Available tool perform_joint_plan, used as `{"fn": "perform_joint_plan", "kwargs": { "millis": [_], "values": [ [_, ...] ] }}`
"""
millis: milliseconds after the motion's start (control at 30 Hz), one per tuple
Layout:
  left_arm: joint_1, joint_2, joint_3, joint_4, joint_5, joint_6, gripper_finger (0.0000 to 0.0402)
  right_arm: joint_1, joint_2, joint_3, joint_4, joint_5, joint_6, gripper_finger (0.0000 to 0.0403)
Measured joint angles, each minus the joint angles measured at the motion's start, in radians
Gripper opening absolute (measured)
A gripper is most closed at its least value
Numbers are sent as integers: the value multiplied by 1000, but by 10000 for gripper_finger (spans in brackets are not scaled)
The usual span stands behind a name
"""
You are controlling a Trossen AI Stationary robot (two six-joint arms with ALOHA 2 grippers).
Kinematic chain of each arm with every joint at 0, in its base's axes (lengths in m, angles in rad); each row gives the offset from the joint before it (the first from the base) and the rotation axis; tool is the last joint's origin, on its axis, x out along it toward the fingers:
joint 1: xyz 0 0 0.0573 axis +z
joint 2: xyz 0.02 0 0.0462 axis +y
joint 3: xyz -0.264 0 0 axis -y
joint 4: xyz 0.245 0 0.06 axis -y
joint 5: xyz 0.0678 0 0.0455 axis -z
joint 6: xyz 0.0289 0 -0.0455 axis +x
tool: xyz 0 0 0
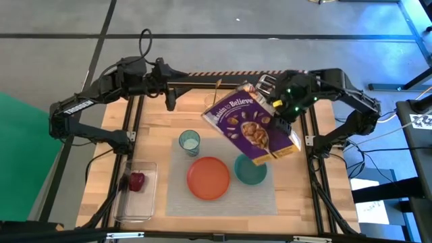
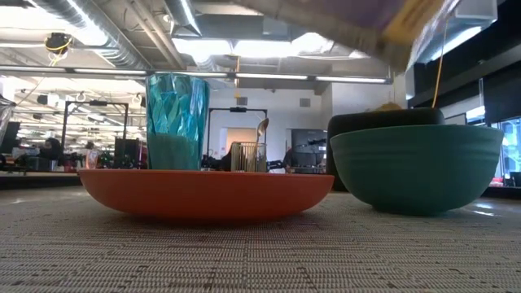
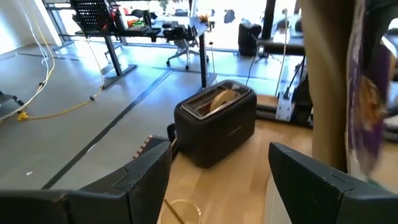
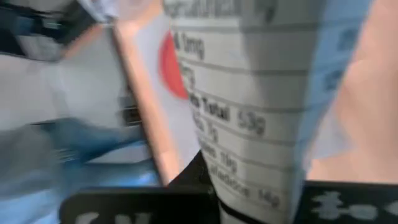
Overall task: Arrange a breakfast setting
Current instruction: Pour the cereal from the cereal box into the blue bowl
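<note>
A grey placemat (image 1: 223,199) holds a round orange plate (image 1: 208,177), a teal bowl (image 1: 251,170) and a pale blue cup (image 1: 190,142). My right gripper (image 1: 279,111) is shut on a purple cereal box (image 1: 253,125), tilted above the bowl. My left gripper (image 3: 217,168) is open and empty at the table's far left (image 1: 169,94), facing the black toaster (image 3: 214,121), which has a bagel (image 3: 217,99) in its slot. A gold spoon (image 2: 262,130) stands at the far edge. A red fruit (image 1: 137,181) lies in a clear tray. I cannot make out cereal. My right gripper pinches the box between its two fingers, which stand on either side of the narrow nutrition panel (image 4: 249,143), at the box's far right edge (image 1: 275,106). The box is lifted clear and tilted, its lower corner (image 1: 273,156) hanging over the bowl.
A clear plastic tray (image 1: 136,199) sits at the near left of the table, off the placemat. In the low view a dark object (image 2: 358,122) stands behind the bowl (image 2: 415,167). Bare wood (image 1: 162,135) shows left of the placemat.
</note>
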Motion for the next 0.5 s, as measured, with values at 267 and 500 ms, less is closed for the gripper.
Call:
{"fn": "perform_joint_plan", "kwargs": {
  "millis": [267,500],
  "values": [
    [-14,0,0,23,0,-9,263,-41,-16,0,1,-267,48,0],
    [-48,0,0,1,-10,-8,263,-7,-33,-1,-1,7,40,0]
  ]
}}
